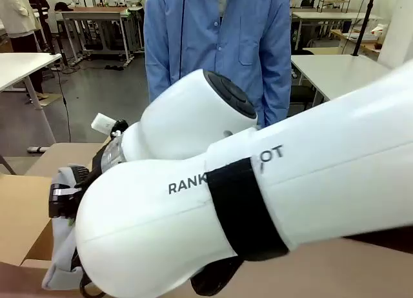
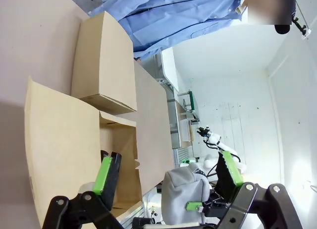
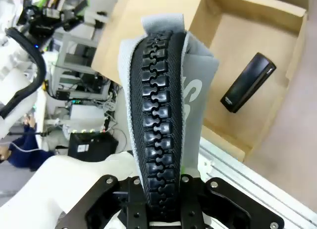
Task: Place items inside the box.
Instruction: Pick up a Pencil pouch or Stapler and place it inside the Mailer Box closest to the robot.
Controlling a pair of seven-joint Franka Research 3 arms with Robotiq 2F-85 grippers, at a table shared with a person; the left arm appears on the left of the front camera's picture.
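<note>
Lab benches and a person's blue shirt [image 1: 258, 53] sit behind, and your right arm [image 1: 322, 201] lies across the front view, hiding most of the table, so go by the wrist views. Your right gripper [image 3: 161, 187] is clamped on the light grey zip pouch [image 3: 200, 85], zipper edge toward the camera, beside the open cardboard box [image 3: 247, 35], where a black stapler [image 3: 247, 83] lies at 3 o'clock of the pouch. Your left gripper [image 2: 166, 162] is spread wide, holding nothing, near the flaps. Risk: release now and the floppy pouch likely snags the box wall at 4 o'clock and slides outside, or lands on the stapler.
</note>
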